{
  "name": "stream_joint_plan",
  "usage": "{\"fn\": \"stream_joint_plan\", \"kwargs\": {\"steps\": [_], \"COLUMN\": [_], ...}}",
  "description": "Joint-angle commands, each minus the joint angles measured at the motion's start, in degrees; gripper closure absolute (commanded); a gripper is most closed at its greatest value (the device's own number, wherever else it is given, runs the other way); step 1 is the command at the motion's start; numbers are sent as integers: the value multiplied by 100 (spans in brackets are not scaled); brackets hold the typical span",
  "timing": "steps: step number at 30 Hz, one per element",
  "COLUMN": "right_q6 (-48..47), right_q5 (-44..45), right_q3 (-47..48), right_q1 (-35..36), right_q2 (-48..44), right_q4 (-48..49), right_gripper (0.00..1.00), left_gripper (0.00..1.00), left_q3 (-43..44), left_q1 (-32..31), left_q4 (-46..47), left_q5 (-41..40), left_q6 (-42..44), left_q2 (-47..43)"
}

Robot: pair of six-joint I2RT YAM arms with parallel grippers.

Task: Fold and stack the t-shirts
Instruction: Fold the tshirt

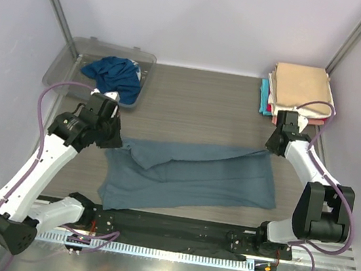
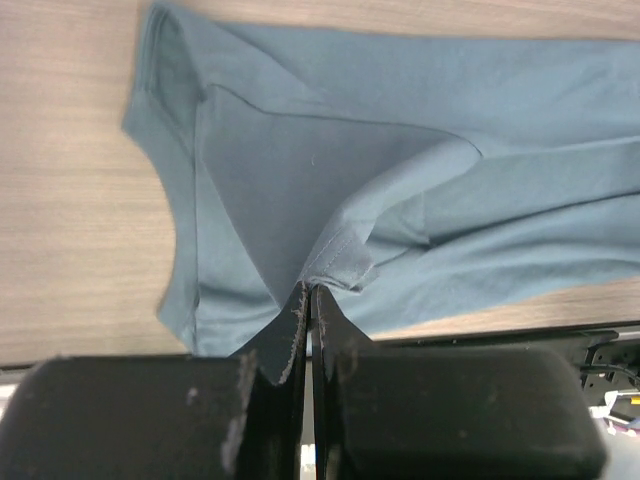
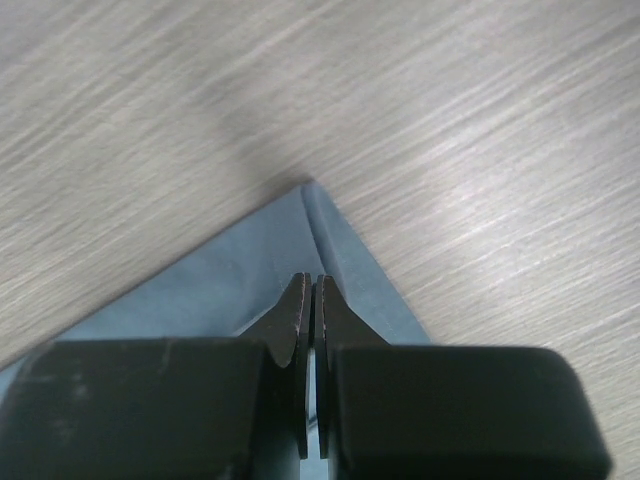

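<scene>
The blue shirt point(image 1: 195, 175) lies part-folded across the counter point(image 1: 199, 104). The left hand point(image 2: 308, 300) clamps a hem at its left end; the right hand point(image 3: 310, 290) pinches its far right corner. Move both evenly, cloth taut, for a straight fold.

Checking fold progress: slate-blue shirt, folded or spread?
Partly folded: shirt far edge lapped over itself; left hand and right hand pinch it.
</scene>
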Motion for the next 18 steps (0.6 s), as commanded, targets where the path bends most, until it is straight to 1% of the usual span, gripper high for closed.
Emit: {"fn": "stream_joint_plan", "kwargs": {"steps": [1,3,4,13,17,18], "right_q6": [189,216,233,321,471,506], "right_q5": [94,94,76,-144,-152,-144], "right_q3": [-138,-261,-296,-578,-815,-911], "right_q1": [-49,-40,-197,-216,-225,-233], "right_q2": [-286,-339,-392,-568,-665,-700], "right_q4": [186,186,186,204,283,274], "right_gripper": [99,99,99,99,99,97], "left_gripper": [100,100,100,100,100,99], "left_q3": [-156,-227,-297,-438,-674,-736], "left_q1": [-13,-13,-5,-13,-13,-13], "left_q4": [-307,-352,-396,-721,-862,-879], "left_q5": [43,17,8,104,253,297], "left_q6": [-334,-448,-466,-651,-730,-756], "left_q2": [-272,-395,-526,-1011,-1326,-1397]}}
